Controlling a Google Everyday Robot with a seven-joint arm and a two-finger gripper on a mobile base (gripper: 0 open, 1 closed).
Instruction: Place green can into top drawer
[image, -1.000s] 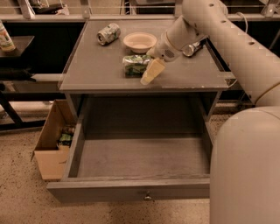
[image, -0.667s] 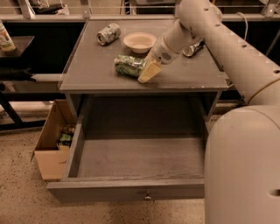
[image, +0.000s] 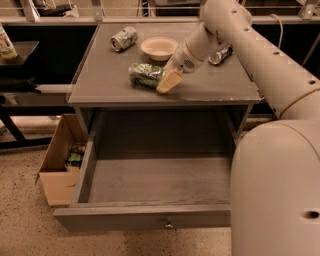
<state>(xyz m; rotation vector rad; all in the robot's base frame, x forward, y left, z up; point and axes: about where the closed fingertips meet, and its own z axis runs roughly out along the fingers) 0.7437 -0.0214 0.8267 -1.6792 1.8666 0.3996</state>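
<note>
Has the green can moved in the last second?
Yes. The green can has slid slightly left in view, judged against the bowl; the pincer sits at its right end.

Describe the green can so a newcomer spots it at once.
On the cabinet top, above the open drawer, look just in front of the bowl. The green can lies on its side there, the gripper at its right end. Its label is mottled green and white, unlike the silvery-white can at the back left.
</note>
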